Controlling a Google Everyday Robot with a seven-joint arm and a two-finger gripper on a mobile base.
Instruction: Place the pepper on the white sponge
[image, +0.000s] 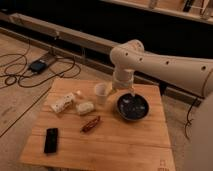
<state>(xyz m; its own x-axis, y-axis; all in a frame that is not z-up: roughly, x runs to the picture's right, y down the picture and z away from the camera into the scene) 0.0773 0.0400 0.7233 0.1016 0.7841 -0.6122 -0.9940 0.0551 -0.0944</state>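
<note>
The gripper (126, 92), spread open, is hanging right of the pepper (91, 124) and white sponge (85, 107).

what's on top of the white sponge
Nothing on the white sponge: top bare, underside hidden. The pepper lies beside it; the gripper hangs above the dark bowl.
</note>
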